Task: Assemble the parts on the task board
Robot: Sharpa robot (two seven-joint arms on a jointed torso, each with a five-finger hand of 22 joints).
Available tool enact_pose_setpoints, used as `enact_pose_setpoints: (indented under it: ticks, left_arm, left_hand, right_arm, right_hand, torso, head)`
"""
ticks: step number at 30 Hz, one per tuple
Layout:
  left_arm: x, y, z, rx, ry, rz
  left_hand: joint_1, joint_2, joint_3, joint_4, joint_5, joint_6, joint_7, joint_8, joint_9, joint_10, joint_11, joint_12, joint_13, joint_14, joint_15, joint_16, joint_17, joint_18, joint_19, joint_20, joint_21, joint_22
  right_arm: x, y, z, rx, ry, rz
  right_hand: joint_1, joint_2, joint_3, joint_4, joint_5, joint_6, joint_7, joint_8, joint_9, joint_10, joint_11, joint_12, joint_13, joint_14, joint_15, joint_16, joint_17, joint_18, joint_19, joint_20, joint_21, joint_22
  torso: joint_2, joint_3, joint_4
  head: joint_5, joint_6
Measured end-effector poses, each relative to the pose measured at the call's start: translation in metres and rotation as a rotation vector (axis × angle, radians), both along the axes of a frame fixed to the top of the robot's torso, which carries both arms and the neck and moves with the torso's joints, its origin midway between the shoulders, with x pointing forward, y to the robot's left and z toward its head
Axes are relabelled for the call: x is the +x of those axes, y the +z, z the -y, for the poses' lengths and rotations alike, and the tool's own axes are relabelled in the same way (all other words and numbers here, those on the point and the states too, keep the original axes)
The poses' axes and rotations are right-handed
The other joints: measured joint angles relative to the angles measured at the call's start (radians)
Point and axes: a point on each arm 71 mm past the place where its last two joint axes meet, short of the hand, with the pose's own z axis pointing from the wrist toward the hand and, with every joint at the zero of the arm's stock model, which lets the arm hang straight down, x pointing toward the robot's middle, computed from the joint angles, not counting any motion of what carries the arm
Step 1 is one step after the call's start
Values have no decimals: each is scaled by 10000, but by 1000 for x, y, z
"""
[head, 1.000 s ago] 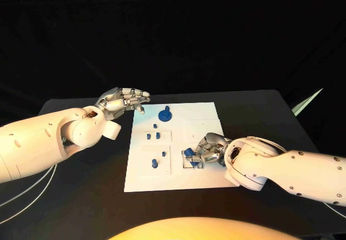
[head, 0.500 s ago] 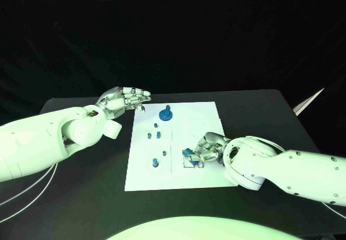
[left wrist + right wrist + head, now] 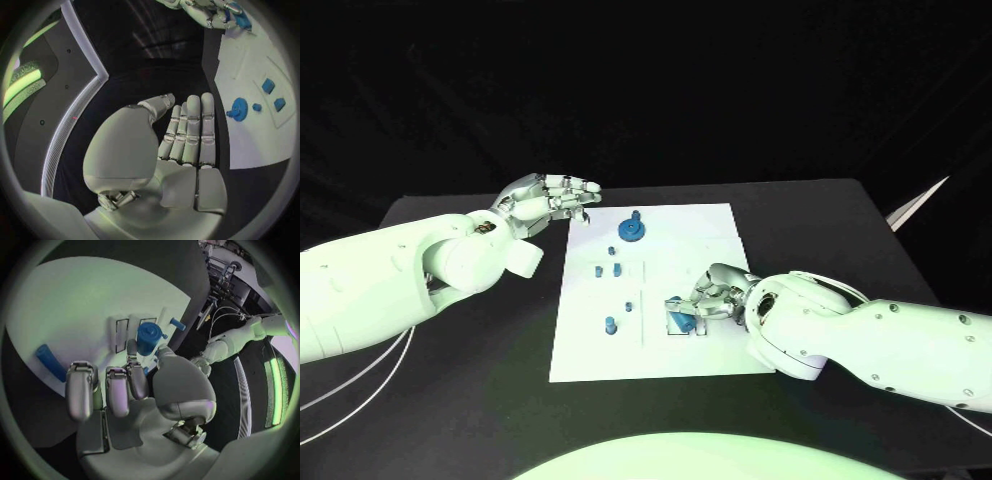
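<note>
Part [image 3: 149,338], a blue cylinder, pinched between the right hand's [image 3: 708,301] fingers [image 3: 135,375] and thumb over a slot right of the board's [image 3: 711,225] middle; seating depth apparently incomplete. Left hand [image 3: 548,198] hovers beside the board's far left corner, fingers straight, together, empty. Risk: a tilted part may jam or slip from the pinch.

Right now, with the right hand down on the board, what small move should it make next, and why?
Probably press the blue part gently down into its slot. The right hand holds it over the task board, near the recessed outlines, while the left hand waits off the board's corner.
</note>
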Motion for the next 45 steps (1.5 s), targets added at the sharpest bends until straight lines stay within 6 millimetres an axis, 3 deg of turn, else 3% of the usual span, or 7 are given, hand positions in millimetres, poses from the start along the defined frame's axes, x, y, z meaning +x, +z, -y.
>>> enact_pose_setpoints:
  ticks: [3,18,20,26,29,34,45]
  left_arm:
    - [0,0,0,4,6,-2]
    - [0,0,-2,17,34,-4]
    - [0,0,-2,18,36,-4]
    - [0,0,-3,27,60,-1]
    - [0,0,-3,26,68,7]
    - [0,0,-2,18,57,11]
    - [0,0,-2,13,46,11]
  left_hand:
    - [0,0,0,0,0,0,0,0,0,0,0,0,0,0,0,0,0,-1,0,0,0,0]
    - [0,0,0,0,0,0,0,0,-1,0,0,0,-2,0,0,0,0,0,0,0,0,-6]
    - [0,0,0,0,0,-1,0,0,-1,0,0,0,-1,0,0,0,0,0,0,0,0,-6]
    - [0,0,0,1,0,0,0,0,-1,0,0,0,-1,0,0,0,0,0,0,0,0,-7]
    - [0,0,0,1,0,-1,0,0,-2,0,0,0,-2,0,0,0,0,1,0,0,0,-7]
    - [0,0,0,1,0,0,0,0,-2,0,0,0,-2,0,0,0,0,-1,0,0,0,-7]
    - [0,0,0,1,0,-1,0,0,-3,0,0,0,-2,0,0,0,0,0,0,0,0,-8]
  right_arm:
    - [0,1,1,-44,54,94]
    - [-9,7,6,-17,351,358]
    - [-10,8,8,-2,390,353]
    - [-13,10,16,99,450,358]
    - [-15,11,18,145,523,362]
    - [-16,11,15,187,714,356]
    - [-16,9,9,72,886,283]
  right_hand:
    - [-138,120,-204,-12,-80,1,-1,46,32,6,6,0,0,0,0,0,0,0,0,0,0,0]
    - [-137,120,-205,-13,-144,4,-4,46,58,7,6,0,1,0,0,0,0,0,0,0,0,0]
    - [-131,118,-206,-13,78,15,-17,46,94,7,6,0,0,0,0,0,0,0,0,0,0,0]
    - [1124,250,-493,-84,571,14,-17,46,102,7,6,-1,1,0,0,0,0,0,0,0,1,0]
    - [2045,44,-494,-86,134,15,-17,46,101,8,6,0,128,-1,0,0,0,0,0,0,1,0]
    - [2440,-321,-493,-86,-75,14,-17,45,98,8,6,0,128,0,0,2,0,0,0,0,2,0]
    - [2449,-328,-492,-85,-76,14,-17,45,97,8,6,0,127,0,0,38,0,0,0,0,31,0]
  torso:
    - [-2,0,-3]
    - [-5,11,-7]
    - [-5,12,-6]
    - [-5,12,-12]
    - [-5,12,-20]
    - [-4,16,-18]
    - [-2,4,-1]
  head:
    - [0,-10]
    - [24,-22]
    - [29,-18]
    - [33,-8]
    - [41,-6]
    - [47,-10]
    - [32,-37]
